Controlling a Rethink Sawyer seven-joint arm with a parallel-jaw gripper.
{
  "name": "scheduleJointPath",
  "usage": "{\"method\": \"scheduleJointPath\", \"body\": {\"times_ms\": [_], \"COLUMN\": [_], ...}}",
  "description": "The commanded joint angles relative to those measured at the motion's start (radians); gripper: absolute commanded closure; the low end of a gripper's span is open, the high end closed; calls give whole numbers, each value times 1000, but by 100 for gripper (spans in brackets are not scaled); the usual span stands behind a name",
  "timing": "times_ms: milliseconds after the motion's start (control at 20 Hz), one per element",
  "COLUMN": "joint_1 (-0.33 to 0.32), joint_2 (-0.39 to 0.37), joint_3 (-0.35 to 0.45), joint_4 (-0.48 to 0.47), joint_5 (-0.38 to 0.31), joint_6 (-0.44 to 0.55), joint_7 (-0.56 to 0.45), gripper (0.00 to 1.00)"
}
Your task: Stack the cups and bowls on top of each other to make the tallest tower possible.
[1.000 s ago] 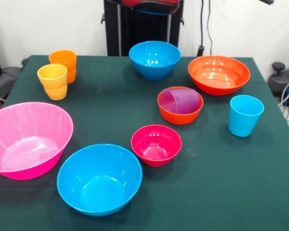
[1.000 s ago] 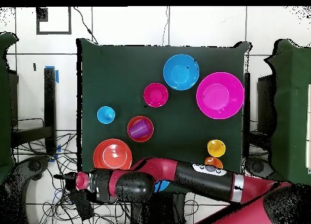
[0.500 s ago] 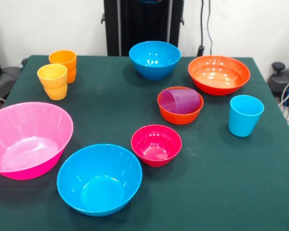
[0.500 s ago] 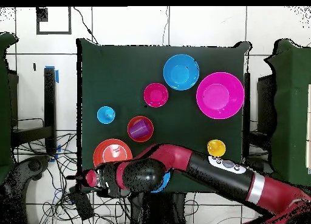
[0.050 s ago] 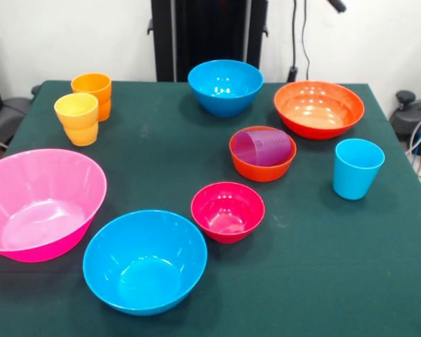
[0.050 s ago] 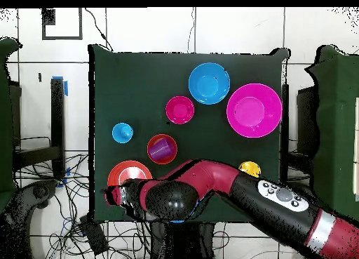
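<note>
Stacking is barely begun: only the purple cup (image 5: 264, 148) is nested in a small bowl (image 5: 262, 168). Gripper state cannot be told; another piece must be picked.

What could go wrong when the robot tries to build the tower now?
The purple cup lies tilted on its side inside the small orange-red bowl, so anything set on it would probably sit crooked and slide off. In the overhead view the arm hangs over the wide orange-red bowl at the table's edge; coming down carelessly, it might knock that bowl.
</note>
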Motion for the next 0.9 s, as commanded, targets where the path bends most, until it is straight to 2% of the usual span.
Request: {"method": "scheduleJointPath", "body": {"times_ms": [50, 250, 400, 500, 600, 700, 850, 900], "joint_1": [-26, -85, -163, -178, -159, -122, -71, -49], "joint_2": [-272, -513, -773, -900, -973, -1005, -999, -1008], "joint_3": [16, 50, 143, 143, 96, 39, 2, -16], "joint_4": [4, 78, 150, 163, 165, 169, 190, 214], "joint_5": [56, 149, 312, 416, 476, 511, 549, 597], "joint_6": [36, -7, 1, 42, 50, 52, 39, 39], "joint_7": [102, 187, 205, 139, 70, 24, 46, 32], "gripper": [0, 0, 0, 0, 0, 0, 0, 0]}}
